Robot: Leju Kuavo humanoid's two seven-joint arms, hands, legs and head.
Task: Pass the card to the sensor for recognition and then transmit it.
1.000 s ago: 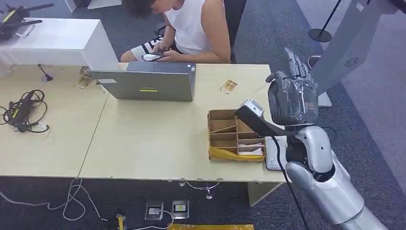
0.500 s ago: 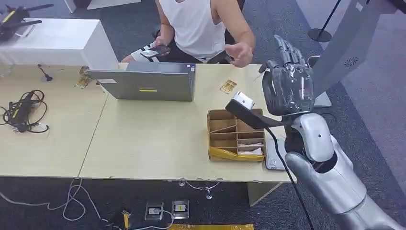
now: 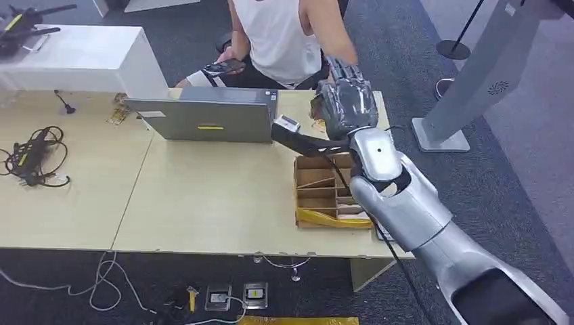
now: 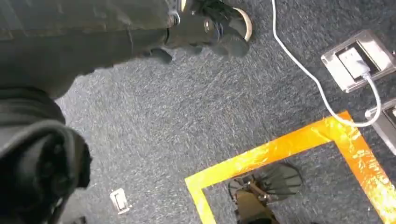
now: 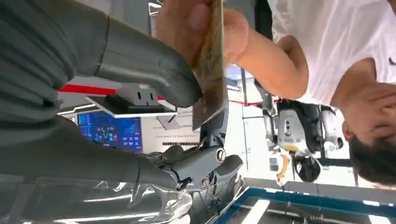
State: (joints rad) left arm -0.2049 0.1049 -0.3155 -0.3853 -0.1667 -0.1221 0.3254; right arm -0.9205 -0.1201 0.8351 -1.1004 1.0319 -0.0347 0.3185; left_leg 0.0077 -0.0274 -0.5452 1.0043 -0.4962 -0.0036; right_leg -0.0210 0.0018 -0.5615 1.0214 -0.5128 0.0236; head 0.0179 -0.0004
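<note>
Right hand (image 3: 348, 101) raised above the far edge of the counter (image 3: 203, 196), just beyond the cardboard organizer (image 3: 332, 191). Thumb and fingers (image 5: 144, 65) closed on the card (image 5: 210, 70), pinching it on edge. A person's hand (image 5: 201, 23) touching the same card from the other side, the person (image 3: 284, 34) sitting right behind the counter. Open laptop (image 3: 210, 118) lying beside the organizer, toward the cable bundle (image 3: 30, 159). Left hand hanging over carpeted floor (image 4: 210, 116) with orange tape (image 4: 280, 144); its fingers open.
</note>
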